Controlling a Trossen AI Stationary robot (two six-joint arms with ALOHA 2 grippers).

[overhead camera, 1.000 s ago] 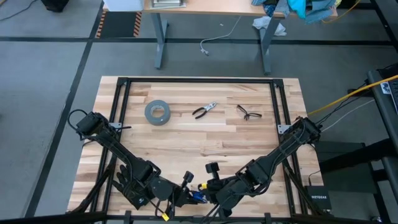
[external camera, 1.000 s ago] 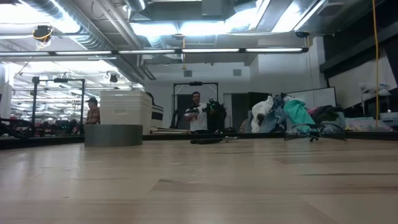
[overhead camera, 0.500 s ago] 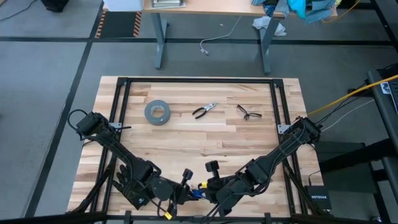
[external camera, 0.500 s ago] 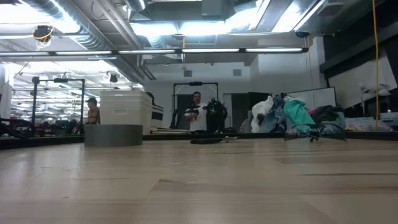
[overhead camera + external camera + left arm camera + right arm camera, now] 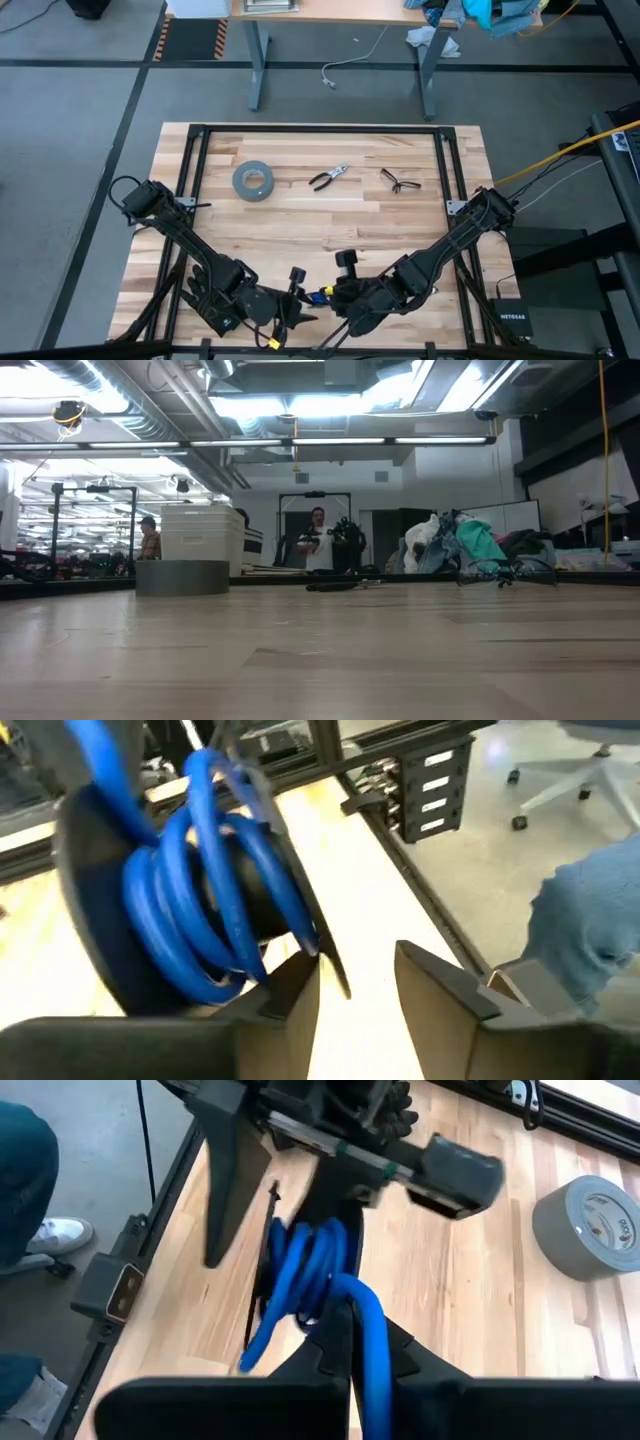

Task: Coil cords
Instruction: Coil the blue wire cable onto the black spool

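The cords form a small bundle of bright blue loops (image 5: 305, 1265) held above the table's near edge, between my two grippers (image 5: 322, 296). My left gripper (image 5: 355, 985) is open, and the loops (image 5: 210, 910) sit at one of its fingers. My right gripper (image 5: 350, 1345) faces it and is shut on a blue strand that leads out of the bundle. In the high view the left gripper (image 5: 298, 298) and the right gripper (image 5: 332, 298) almost meet. Neither gripper shows in the low view. My left gripper is open, and the blue loops pass round a black spool at one finger (image 5: 335, 1220), while the other finger (image 5: 222, 1200) stands free beside them. The bundle hangs clear of the table. My right gripper pinches one blue strand (image 5: 362, 1315) between its two fingers, just where the strand leaves the bundle. It comes slanting down from the right.
A grey tape roll (image 5: 253, 180), pliers (image 5: 328, 177) and glasses (image 5: 400, 181) lie on the far half of the table. A black frame (image 5: 190, 180) runs round the tabletop. A person's leg and shoe (image 5: 40, 1230) show just off the table beside the grippers.
My left gripper has opened, its fingers spreading apart, and its wrist has turned a little in place. The right gripper has closed on the strand and has tipped slightly. The blue bundle stays between them, above the near edge.
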